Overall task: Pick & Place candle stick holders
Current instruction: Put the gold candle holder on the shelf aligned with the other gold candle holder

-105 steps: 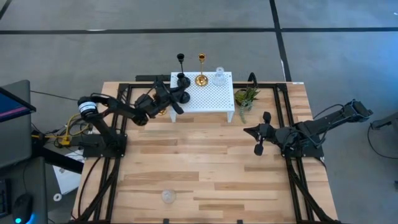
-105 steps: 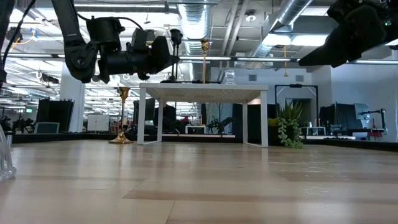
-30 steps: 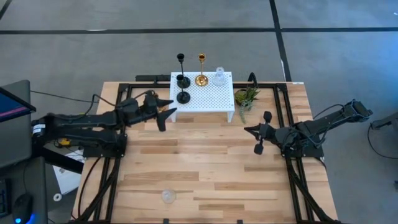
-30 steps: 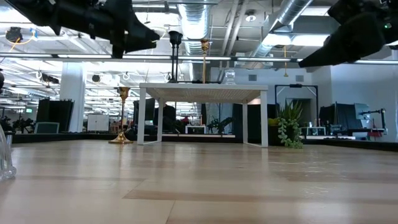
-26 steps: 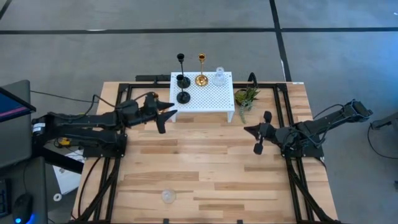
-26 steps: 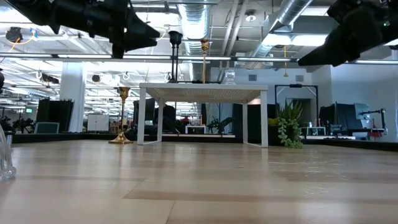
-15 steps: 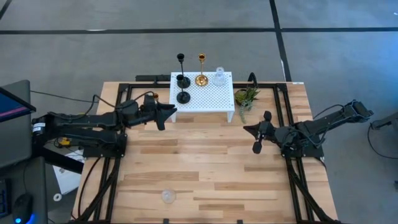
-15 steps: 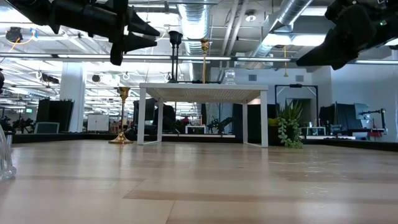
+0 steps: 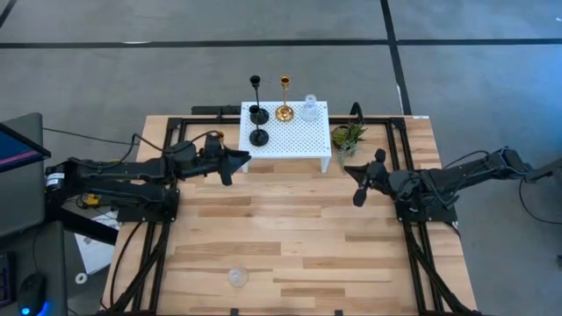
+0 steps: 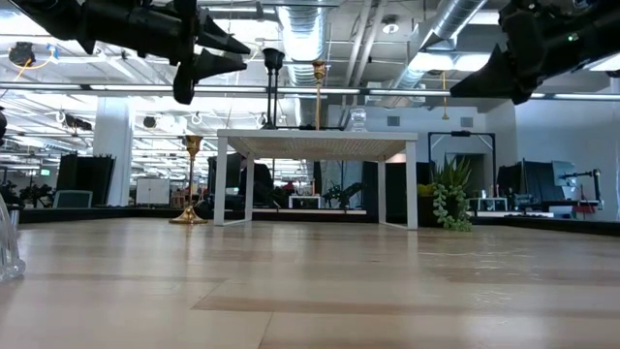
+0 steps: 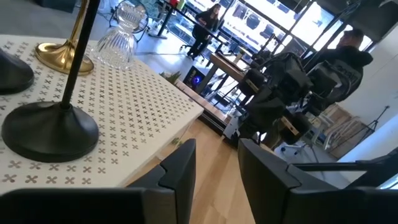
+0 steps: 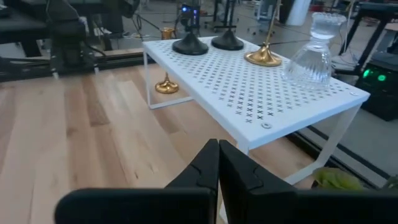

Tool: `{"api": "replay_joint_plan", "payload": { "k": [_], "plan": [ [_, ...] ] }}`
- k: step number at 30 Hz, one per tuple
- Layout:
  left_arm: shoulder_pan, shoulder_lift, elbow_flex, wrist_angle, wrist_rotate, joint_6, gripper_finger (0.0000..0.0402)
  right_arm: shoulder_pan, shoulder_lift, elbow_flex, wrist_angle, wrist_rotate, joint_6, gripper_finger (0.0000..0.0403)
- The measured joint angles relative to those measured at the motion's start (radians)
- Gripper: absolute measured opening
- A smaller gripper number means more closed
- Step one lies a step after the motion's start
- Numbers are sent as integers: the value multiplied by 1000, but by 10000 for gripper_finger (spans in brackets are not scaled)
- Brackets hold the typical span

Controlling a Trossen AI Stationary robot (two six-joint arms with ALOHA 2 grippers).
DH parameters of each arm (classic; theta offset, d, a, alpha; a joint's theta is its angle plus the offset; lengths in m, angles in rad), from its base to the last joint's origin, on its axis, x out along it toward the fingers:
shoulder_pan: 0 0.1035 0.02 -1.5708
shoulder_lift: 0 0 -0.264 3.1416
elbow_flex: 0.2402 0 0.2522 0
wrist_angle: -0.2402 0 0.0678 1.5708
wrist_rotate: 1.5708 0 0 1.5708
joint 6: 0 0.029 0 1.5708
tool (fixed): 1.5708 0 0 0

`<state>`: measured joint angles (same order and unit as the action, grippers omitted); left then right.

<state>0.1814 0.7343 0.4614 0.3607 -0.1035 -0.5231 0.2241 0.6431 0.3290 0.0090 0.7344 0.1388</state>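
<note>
From above, the white perforated stand sits at the upper centre of the bench, carrying two black candle stick holders, one gold holder and one clear glass holder. The left gripper hangs just left of the stand's near corner, its jaws apart and empty; the left wrist view confirms the gap between the fingers and shows the nearer black base close ahead on the stand top. The right gripper hovers right of the stand, near the small green plant, and the right wrist view shows its jaws pressed together on nothing. A second gold holder stands on the bench just outside the stand's left end; the right wrist view and the low view show it, while from overhead the left arm seems to cover it. A second glass holder stands alone at the lower left of the bench, well apart from everything, and shows only as a sliver at the left edge of the low view.
</note>
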Motion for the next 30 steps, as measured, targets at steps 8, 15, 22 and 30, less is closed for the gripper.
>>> {"api": "replay_joint_plan", "payload": {
  "k": [8, 15, 22, 30],
  "plan": [
    [1, 27, 0, 2, -18, 87, 118, -6, 0, 0, 0, 0, 9, 0],
    [0, 29, 0, -1, -18, 49, 117, -6, 0, 0, -1, 0, 7, 0],
    [0, 29, 0, -1, 54, 97, 116, -6, 0, 0, -1, -1, -14, 0],
    [-1, 24, 0, 0, 269, 162, 109, 23, 0, 0, -2, -11, -15, 0]
  ]
}}
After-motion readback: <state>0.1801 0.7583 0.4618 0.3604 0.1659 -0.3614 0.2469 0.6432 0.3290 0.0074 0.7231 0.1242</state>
